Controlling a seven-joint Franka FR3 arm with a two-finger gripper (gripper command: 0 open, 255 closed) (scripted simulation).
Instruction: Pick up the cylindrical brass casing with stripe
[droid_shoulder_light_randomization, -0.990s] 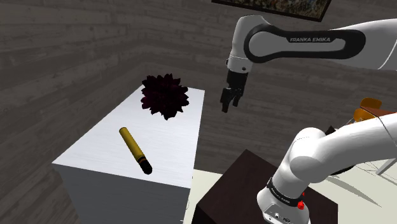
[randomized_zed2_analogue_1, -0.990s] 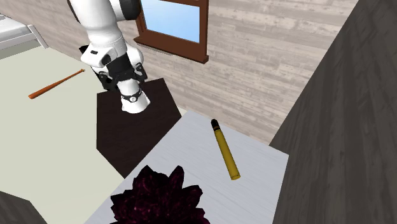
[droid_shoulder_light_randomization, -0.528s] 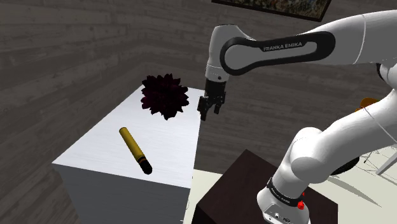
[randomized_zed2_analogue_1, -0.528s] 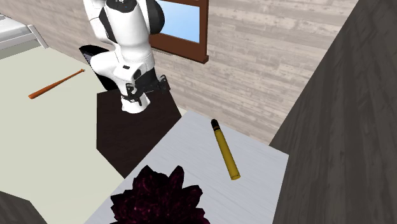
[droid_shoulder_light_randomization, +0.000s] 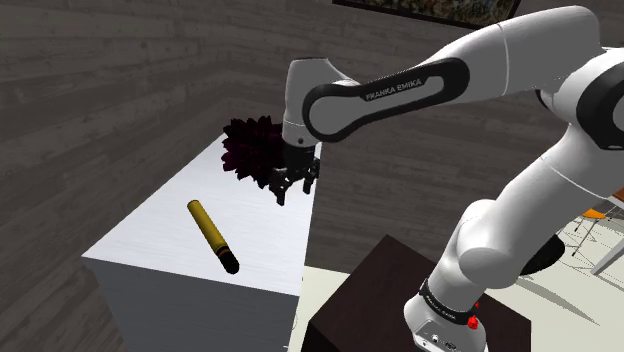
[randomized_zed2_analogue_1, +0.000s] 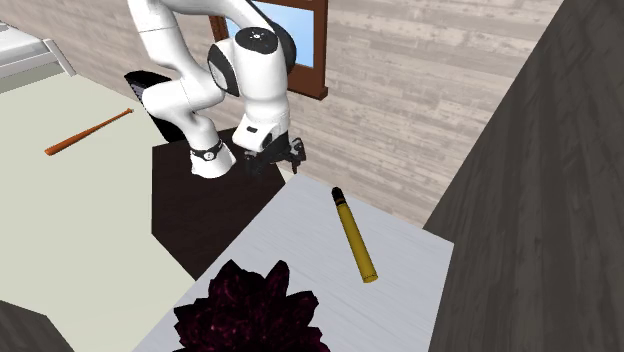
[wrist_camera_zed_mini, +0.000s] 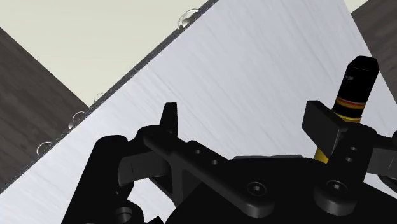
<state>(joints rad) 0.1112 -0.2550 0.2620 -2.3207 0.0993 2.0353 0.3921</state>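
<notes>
We find the gripper (droid_shoulder_light_randomization: 282, 190) at mid-frame in the shoulder view, fingers (wrist_camera_zed_mini: 323, 124) apart and empty, while the yellow casing (droid_shoulder_light_randomization: 212, 235) lies flat on the table (droid_shoulder_light_randomization: 150, 225) to its lower left, long axis diagonal.

The cylindrical brass casing (droid_shoulder_light_randomization: 212, 236), yellow along its length and capped black at one end (a narrow red stripe is seen just behind that cap in the wrist view), is laid flat and slantwise on the white tabletop (droid_shoulder_light_randomization: 262, 215), its black end turned toward the shoulder view's nearer table edge.
</notes>
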